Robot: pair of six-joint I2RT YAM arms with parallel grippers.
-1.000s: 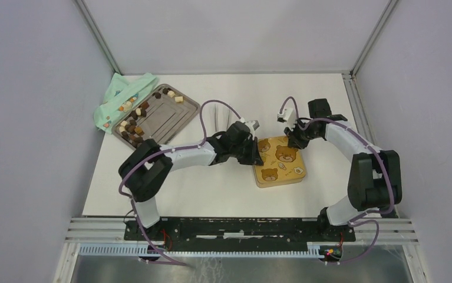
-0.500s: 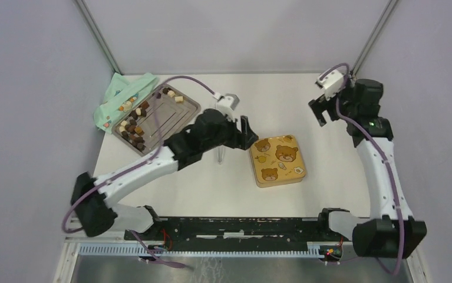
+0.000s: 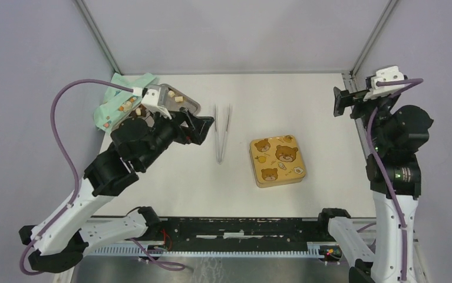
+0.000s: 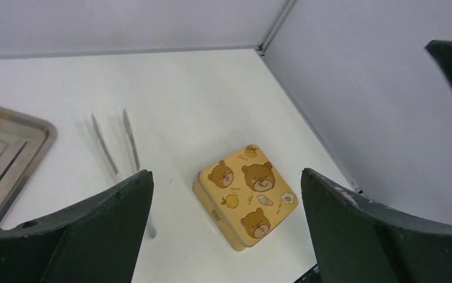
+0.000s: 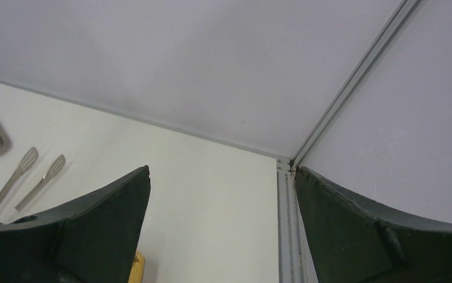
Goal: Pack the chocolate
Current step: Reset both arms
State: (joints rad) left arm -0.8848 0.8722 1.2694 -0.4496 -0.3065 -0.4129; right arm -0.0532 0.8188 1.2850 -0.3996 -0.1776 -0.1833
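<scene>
Tin (image 3: 277,160) stood lidded; chocolate (image 3: 128,106) at ten o'clock unpacked.
Left gripper (image 3: 198,125) and right gripper (image 3: 342,101) gaped empty; drawing the arms further back likely came next.

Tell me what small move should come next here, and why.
Probably keep drawing both arms back from the gold tin, as its lid has just been pressed shut. The tin looks closed, the chocolate lies on the metal tray, the tongs lie loose between them, and the left gripper, like the right, has open, empty jaws.

Lab booth, grey panel walls (image 3: 223,29), aluminium frame (image 3: 97,35)
</scene>
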